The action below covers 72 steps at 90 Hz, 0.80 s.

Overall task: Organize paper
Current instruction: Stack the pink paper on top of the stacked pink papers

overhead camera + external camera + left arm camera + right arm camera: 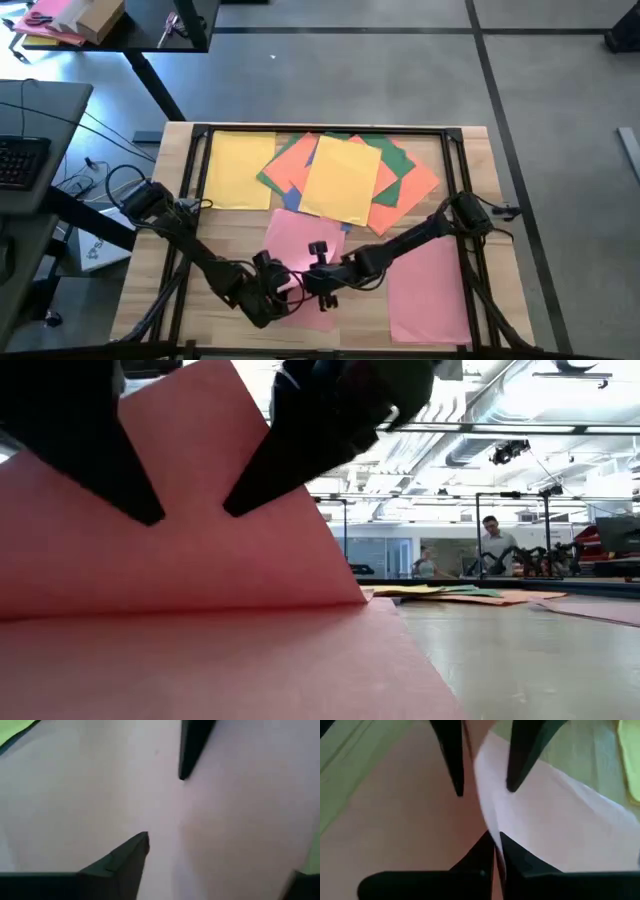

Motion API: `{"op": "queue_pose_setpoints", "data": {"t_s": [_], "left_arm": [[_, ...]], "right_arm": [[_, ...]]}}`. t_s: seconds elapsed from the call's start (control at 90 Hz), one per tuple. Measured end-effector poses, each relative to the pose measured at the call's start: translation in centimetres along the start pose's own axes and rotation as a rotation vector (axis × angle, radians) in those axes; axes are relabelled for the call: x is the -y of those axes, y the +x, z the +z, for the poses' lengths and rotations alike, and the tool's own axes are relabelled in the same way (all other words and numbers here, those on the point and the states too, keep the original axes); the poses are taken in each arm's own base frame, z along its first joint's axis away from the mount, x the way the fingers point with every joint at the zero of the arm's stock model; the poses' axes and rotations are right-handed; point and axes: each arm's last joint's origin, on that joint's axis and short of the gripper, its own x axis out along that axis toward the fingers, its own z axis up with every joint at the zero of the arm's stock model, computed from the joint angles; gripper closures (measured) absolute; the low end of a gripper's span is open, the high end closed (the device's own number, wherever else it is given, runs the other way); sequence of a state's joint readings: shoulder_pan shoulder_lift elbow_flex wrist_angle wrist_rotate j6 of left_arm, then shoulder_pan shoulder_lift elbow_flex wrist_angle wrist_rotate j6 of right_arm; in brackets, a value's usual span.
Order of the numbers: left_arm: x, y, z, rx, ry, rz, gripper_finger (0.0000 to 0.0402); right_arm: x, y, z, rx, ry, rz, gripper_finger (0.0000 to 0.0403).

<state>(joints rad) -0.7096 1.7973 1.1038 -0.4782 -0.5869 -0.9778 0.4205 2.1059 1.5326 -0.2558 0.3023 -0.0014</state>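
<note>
Both dark arms met low over the near middle of the light wooden table [150,250]. There a thin pink sheet of paper [300,248] lay, and one edge of it stood curled up off the wood, as the low view showed [200,530].

The right gripper [496,840] had its two dark fingers pinched tight on that raised pink edge. The left gripper [162,805] sat just beside it, right over the same pink sheet, with its fingers [192,745] spread apart and nothing between them.

A second pink sheet [430,290] lay flat on the right side of the table. At the far side sat a loose pile: a yellow sheet [340,178] on top, orange sheets [400,195] and green sheets [395,155] fanned out under it, and a bit of blue paper [290,200] peeking out. Another yellow sheet [238,170] lay flat just left of the pile.

A person [492,540] stood far off in the room behind.
</note>
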Motion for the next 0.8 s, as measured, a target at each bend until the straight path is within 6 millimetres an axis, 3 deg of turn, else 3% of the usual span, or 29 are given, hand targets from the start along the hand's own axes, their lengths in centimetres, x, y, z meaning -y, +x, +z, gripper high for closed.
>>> {"op": "queue_pose_setpoints", "data": {"t_s": [0.167, 0.222, 0.489, 0.678, 0.8], "left_arm": [[-0.1, -0.1, 0.3, -0.03, 0.022, -0.032, 0.0367], [-0.1, -0.6, 0.6, -0.025, 0.0, -0.047, 0.039], [-0.6, -3.7, 2.0, 0.086, -0.078, -0.08, 0.0399], [-1.4, -6.0, 3.5, 0.167, -0.076, -0.118, 0.0401], [-2.2, -8.4, 5.1, 0.247, -0.102, -0.181, 0.0401]], "right_arm": [[-0.4, -0.6, 0.8, 0.012, -0.003, 0.004, 0.0403], [-0.6, -0.8, 1.0, -0.001, -0.017, 0.008, 0.0402], [-2.1, -3.6, 2.2, -0.043, -0.122, 0.016, 0.0402], [-0.6, -7.0, 3.6, -0.002, -0.125, -0.027, 0.0398], [1.1, -8.7, 4.3, 0.023, -0.032, -0.069, 0.0366]]}}
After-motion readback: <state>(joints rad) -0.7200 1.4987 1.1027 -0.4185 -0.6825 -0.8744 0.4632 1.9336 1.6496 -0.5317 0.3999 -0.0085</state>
